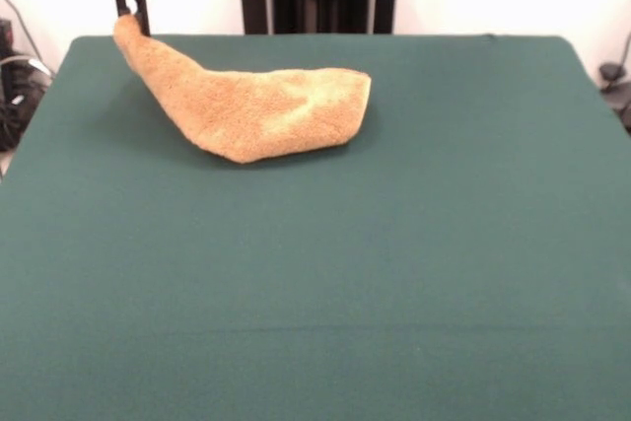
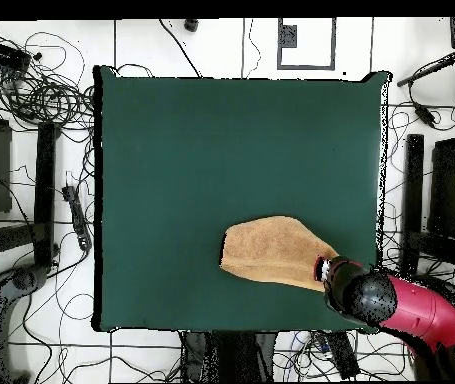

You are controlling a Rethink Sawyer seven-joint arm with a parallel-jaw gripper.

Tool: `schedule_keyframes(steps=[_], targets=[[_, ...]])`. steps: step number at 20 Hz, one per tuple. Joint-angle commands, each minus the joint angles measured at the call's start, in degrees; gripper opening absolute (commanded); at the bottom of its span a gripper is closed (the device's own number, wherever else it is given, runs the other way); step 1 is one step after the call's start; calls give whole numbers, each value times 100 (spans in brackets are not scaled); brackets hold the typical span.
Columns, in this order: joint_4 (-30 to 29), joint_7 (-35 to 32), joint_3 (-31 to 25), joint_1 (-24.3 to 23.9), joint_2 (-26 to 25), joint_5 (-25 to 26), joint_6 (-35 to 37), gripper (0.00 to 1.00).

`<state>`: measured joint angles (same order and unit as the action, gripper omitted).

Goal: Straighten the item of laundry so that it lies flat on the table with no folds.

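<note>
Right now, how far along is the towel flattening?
Done: the gripper is shut on one end of the towel. In hand: that end is lifted near the table edge, drawn into a narrow neck. Left: the rest lies bunched and doubled over, so it needs spreading until no folds remain. Early stage.

Towel (image 1: 266, 110): golden-tan terry, bunched and folded over, not flat. Broad rounded end rests on the desk (image 1: 394, 273); the other end tapers to a narrow corner lifted off the surface, up at the gripper (image 1: 133, 15). Overhead view: towel (image 2: 268, 252) sits in the half nearer the robot, toward the right edge. Desk: large, dark green cloth.
</note>
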<state>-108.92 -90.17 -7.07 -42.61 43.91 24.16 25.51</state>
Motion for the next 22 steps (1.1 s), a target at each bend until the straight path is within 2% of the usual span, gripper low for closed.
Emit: schedule_keyframes(steps=[1, 13, 22], targets=[[-278, 144, -646, 116, 5, -57, 531, 0], [-245, 157, -582, 184, 134, -108, 784, 0], [-477, -303, -469, 392, -71, -5, 163, 0]])
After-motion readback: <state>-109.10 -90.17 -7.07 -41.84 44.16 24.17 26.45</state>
